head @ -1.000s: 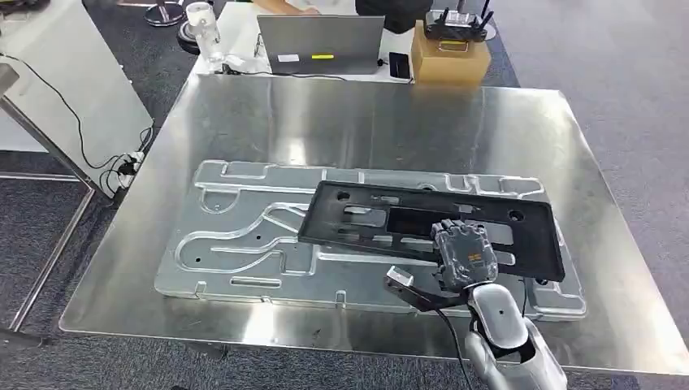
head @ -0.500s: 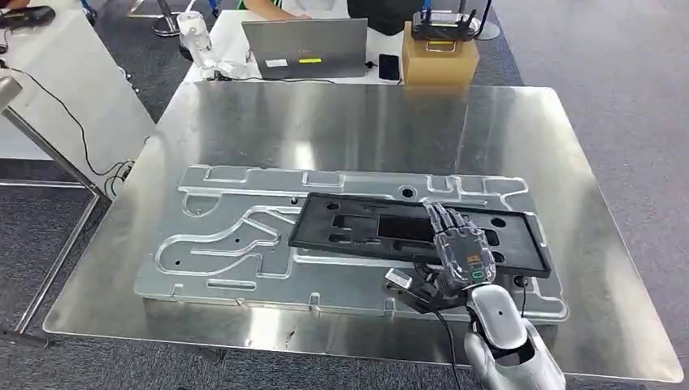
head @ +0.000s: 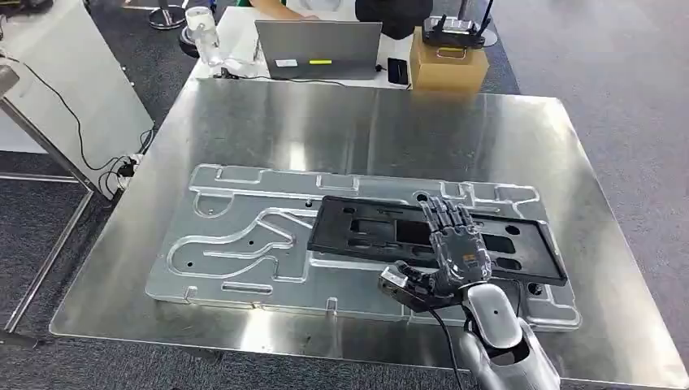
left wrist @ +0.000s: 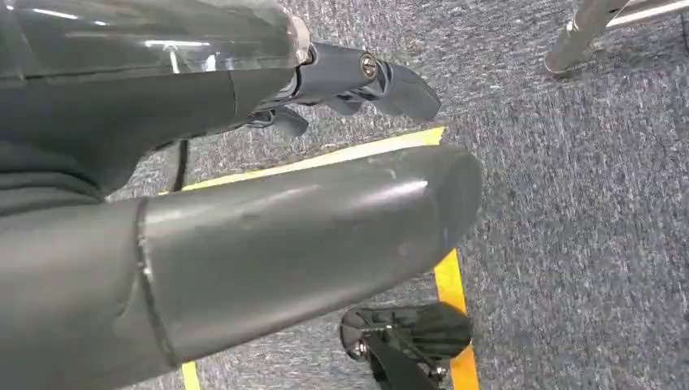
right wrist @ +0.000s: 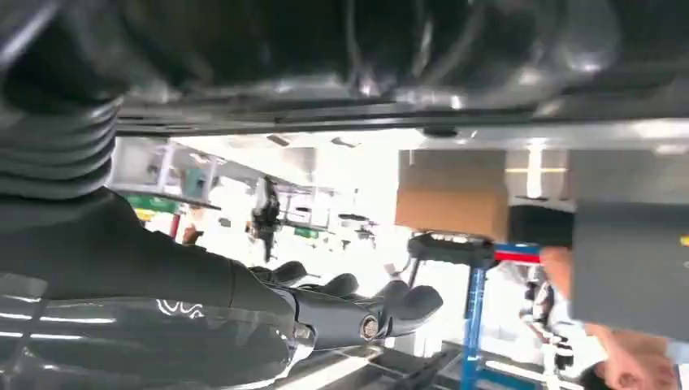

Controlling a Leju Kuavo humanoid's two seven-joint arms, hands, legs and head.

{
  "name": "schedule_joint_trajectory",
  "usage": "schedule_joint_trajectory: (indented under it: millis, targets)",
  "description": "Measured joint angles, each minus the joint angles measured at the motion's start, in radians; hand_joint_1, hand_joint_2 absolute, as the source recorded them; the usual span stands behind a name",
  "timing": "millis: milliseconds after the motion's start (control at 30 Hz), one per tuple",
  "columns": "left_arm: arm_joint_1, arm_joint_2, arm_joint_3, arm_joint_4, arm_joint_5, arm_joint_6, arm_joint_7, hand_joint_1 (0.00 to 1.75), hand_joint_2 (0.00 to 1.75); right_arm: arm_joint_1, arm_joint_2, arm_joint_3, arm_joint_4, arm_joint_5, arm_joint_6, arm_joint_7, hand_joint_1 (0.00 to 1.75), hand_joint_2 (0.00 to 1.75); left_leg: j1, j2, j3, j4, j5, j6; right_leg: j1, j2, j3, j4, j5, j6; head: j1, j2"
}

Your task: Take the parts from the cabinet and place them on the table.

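Resting on the grey plate (head: 244, 244) at four o'clock lies the black frame (head: 366, 231). Right hand (head: 455, 252) hovers released above it, fingers spread. Left hand (left wrist: 244, 236) grasps nothing, fingers apart.

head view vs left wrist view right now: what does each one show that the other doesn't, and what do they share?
Head view alone: the steel table, the silver plate lying on it, the black frame on that plate, the right hand above the frame with fingers spread and holding nothing, and a laptop and cardboard box beyond the table.

Left wrist view alone: the left hand and a yellow floor line.

Shared: grey carpet flooring appears in both; no part or hand is common to both.
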Motion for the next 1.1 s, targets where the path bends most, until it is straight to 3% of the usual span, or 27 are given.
schedule_joint_trajectory:
  millis: [33, 67, 100, 133, 167, 267, 300, 333, 367, 400, 467, 500, 533, 567, 633, 667, 700, 800, 833, 867, 1000, 1033, 1067, 1100]
  targets:
    - [0.001, 0.0, 0.0, 0.0, 0.002, -0.003, 0.0, 0.0, 0.0, 0.0, 0.0, 0.0, 0.003, 0.0, 0.0, 0.0, 0.0, 0.0, 0.0, 0.0, 0.001, 0.003, 0.001, -0.001, -0.002, 0.0, 0.012, -0.03, 0.03, 0.001, 0.0, 0.0]
    - [0.001, -0.002, 0.0, 0.001, 0.003, -0.004, 0.0, 0.0, 0.0, -0.002, 0.0, 0.0, 0.004, 0.0, 0.0, 0.0, 0.0, 0.0, 0.001, -0.001, 0.001, 0.006, 0.001, -0.002, -0.004, 0.0, 0.042, -0.093, 0.071, 0.001, 0.0, 0.0]
    - [0.001, -0.004, 0.0, 0.001, 0.005, -0.006, 0.0, 0.0, 0.0, -0.005, 0.0, 0.0, 0.004, 0.0, 0.0, 0.0, 0.0, 0.0, 0.001, -0.002, 0.001, 0.011, -0.002, -0.005, -0.006, -0.001, 0.086, -0.185, 0.119, -0.001, 0.0, 0.0]
    - [0.001, -0.006, 0.0, 0.001, 0.006, -0.01, -0.001, 0.0, 0.0, -0.007, 0.0, 0.0, 0.004, 0.0, 0.0, 0.0, 0.0, 0.0, 0.001, -0.003, 0.0, 0.016, -0.005, -0.01, -0.007, -0.001, 0.125, -0.267, 0.148, -0.005, 0.0, 0.0]
    - [-0.001, -0.007, 0.0, 0.001, 0.006, -0.01, -0.001, 0.0, 0.0, -0.008, 0.0, 0.0, 0.005, 0.0, 0.0, 0.0, 0.0, 0.0, -0.007, -0.004, -0.007, 0.023, -0.008, -0.016, 0.002, 0.0, 0.13, -0.284, 0.138, -0.009, 0.0, 0.0]
    - [0.001, -0.008, 0.0, 0.002, 0.006, -0.011, -0.002, 0.0, 0.0, -0.006, 0.001, 0.0, 0.008, 0.0, 0.0, -0.001, 0.0, 0.0, -0.003, -0.005, -0.011, 0.018, 0.001, -0.031, 0.007, 0.003, 0.12, -0.28, 0.146, -0.023, -0.001, 0.0]
    - [0.002, -0.008, 0.0, 0.002, 0.006, -0.011, -0.002, 0.0, 0.0, -0.006, 0.001, 0.0, 0.008, -0.001, 0.0, -0.001, 0.0, 0.0, -0.004, -0.006, -0.012, 0.017, 0.004, -0.037, 0.001, 0.003, 0.119, -0.289, 0.153, -0.035, -0.001, 0.0]
    - [0.001, -0.009, 0.0, 0.003, 0.006, -0.011, -0.002, 0.0, 0.0, -0.009, 0.001, 0.0, 0.009, -0.001, 0.0, -0.001, 0.0, 0.0, 0.001, -0.005, -0.018, 0.027, -0.013, -0.041, -0.004, -0.001, 0.118, -0.297, 0.163, -0.045, 0.0, 0.0]
    - [0.002, -0.01, 0.0, 0.003, 0.006, -0.011, -0.002, 0.0, 0.0, -0.009, 0.002, 0.0, 0.008, -0.001, 0.0, -0.002, 0.0, 0.0, 0.001, -0.004, -0.028, 0.056, -0.048, -0.045, -0.002, -0.001, 0.114, -0.3, 0.169, -0.051, -0.001, 0.0]
    - [0.002, -0.01, 0.0, 0.003, 0.006, -0.012, -0.002, 0.0, 0.0, -0.009, 0.003, 0.0, 0.009, -0.001, 0.0, -0.002, 0.0, 0.0, 0.002, -0.004, -0.049, 0.119, -0.099, -0.048, -0.001, -0.002, 0.109, -0.3, 0.173, -0.057, -0.001, 0.0]
    - [0.001, -0.01, 0.0, 0.003, 0.007, -0.016, -0.002, 0.0, 0.0, -0.007, 0.004, 0.0, 0.011, -0.001, 0.0, -0.004, 0.0, 0.0, 0.002, -0.004, -0.096, 0.266, -0.18, -0.053, 0.003, -0.004, 0.094, -0.298, 0.184, -0.058, -0.001, 0.0]
    - [0.002, -0.01, 0.0, 0.003, 0.007, -0.021, -0.002, 0.0, 0.0, -0.007, 0.004, 0.001, 0.013, -0.001, 0.0, -0.005, 0.0, 0.0, 0.002, -0.004, -0.105, 0.307, -0.194, -0.054, 0.004, -0.005, 0.085, -0.296, 0.19, -0.058, -0.001, 0.0]
    - [0.002, -0.01, 0.0, 0.003, 0.007, -0.023, -0.002, 0.0, 0.0, -0.007, 0.004, 0.001, 0.014, -0.001, 0.0, -0.006, 0.0, 0.0, 0.002, -0.004, -0.09, 0.297, -0.184, -0.053, 0.004, -0.005, 0.076, -0.295, 0.196, -0.057, -0.001, 0.0]
    - [0.002, -0.01, 0.0, 0.004, 0.007, -0.024, -0.002, 0.0, 0.0, -0.007, 0.004, 0.001, 0.014, -0.001, 0.0, -0.006, 0.0, 0.0, 0.002, -0.004, -0.053, 0.245, -0.159, -0.051, 0.004, -0.005, 0.067, -0.293, 0.202, -0.055, -0.001, 0.0]
    - [-0.001, -0.009, 0.0, 0.004, 0.007, -0.025, -0.002, 0.0, 0.0, -0.008, 0.004, 0.001, 0.014, -0.001, 0.0, -0.007, 0.0, 0.0, 0.002, -0.004, 0.075, 0.05, -0.094, -0.041, 0.004, -0.004, 0.052, -0.289, 0.216, -0.048, -0.001, 0.0]
    - [-0.006, -0.008, 0.0, 0.004, 0.007, -0.025, -0.003, 0.0, 0.0, -0.008, 0.004, 0.001, 0.014, -0.001, 0.0, -0.007, 0.0, 0.0, -0.001, -0.005, 0.096, -0.006, -0.109, -0.036, 0.005, -0.004, 0.049, -0.287, 0.223, -0.042, -0.001, 0.0]
    - [-0.006, -0.008, 0.0, 0.004, 0.007, -0.025, -0.005, 0.0, 0.0, -0.009, 0.004, 0.001, 0.014, -0.001, 0.0, -0.007, 0.0, 0.0, -0.007, -0.007, 0.093, -0.005, -0.087, -0.033, 0.007, -0.004, 0.05, -0.289, 0.228, -0.034, 0.0, 0.0]
    - [-0.003, -0.008, 0.0, 0.004, 0.008, -0.025, -0.004, 0.0, 0.0, -0.009, 0.005, 0.002, 0.014, 0.0, 0.0, -0.008, 0.0, 0.0, -0.014, -0.006, 0.086, -0.001, -0.071, -0.018, 0.003, -0.004, 0.053, -0.302, 0.252, -0.013, -0.001, 0.0]
    - [-0.002, -0.011, 0.0, 0.005, 0.008, -0.025, -0.004, 0.0, 0.0, -0.01, 0.005, 0.001, 0.015, -0.001, 0.0, -0.008, 0.0, 0.0, -0.002, -0.001, 0.08, -0.014, -0.05, -0.008, 0.0, -0.002, 0.045, -0.298, 0.252, -0.007, -0.001, 0.0]
    - [-0.004, -0.012, 0.0, 0.005, 0.007, -0.025, -0.004, 0.0, 0.0, -0.009, 0.004, 0.0, 0.015, -0.001, 0.0, -0.008, 0.0, 0.0, -0.004, 0.005, 0.076, -0.014, -0.04, -0.004, 0.0, -0.001, 0.038, -0.285, 0.219, -0.004, 0.0, 0.0]
    - [-0.005, -0.013, 0.0, 0.005, 0.007, -0.024, -0.004, 0.0, 0.0, -0.009, 0.004, 0.0, 0.015, -0.001, 0.0, -0.008, 0.0, 0.0, -0.004, 0.005, 0.071, -0.014, -0.038, -0.001, 0.0, -0.001, 0.035, -0.276, 0.204, -0.004, 0.0, 0.0]
    - [-0.005, -0.014, 0.0, 0.005, 0.008, -0.024, -0.005, 0.0, 0.0, -0.01, 0.005, -0.001, 0.015, -0.001, 0.0, -0.008, 0.0, 0.0, -0.004, 0.006, 0.05, -0.014, -0.023, 0.009, 0.0, -0.001, 0.01, -0.194, 0.11, -0.001, 0.001, 0.0]
    - [-0.003, -0.015, 0.0, 0.006, 0.01, -0.025, -0.005, 0.0, 0.0, -0.002, 0.005, -0.002, 0.017, -0.001, -0.002, -0.011, 0.0, 0.0, -0.007, 0.008, 0.003, -0.008, 0.009, 0.008, -0.001, -0.001, -0.017, -0.006, 0.018, 0.006, 0.001, 0.0]
    - [-0.003, -0.015, 0.0, 0.006, 0.012, -0.026, -0.005, 0.0, 0.0, 0.003, 0.005, -0.002, 0.016, 0.0, -0.003, -0.015, 0.0, 0.0, -0.007, 0.009, -0.019, -0.002, 0.02, 0.005, -0.001, -0.001, 0.025, -0.027, 0.055, 0.006, 0.001, 0.0]
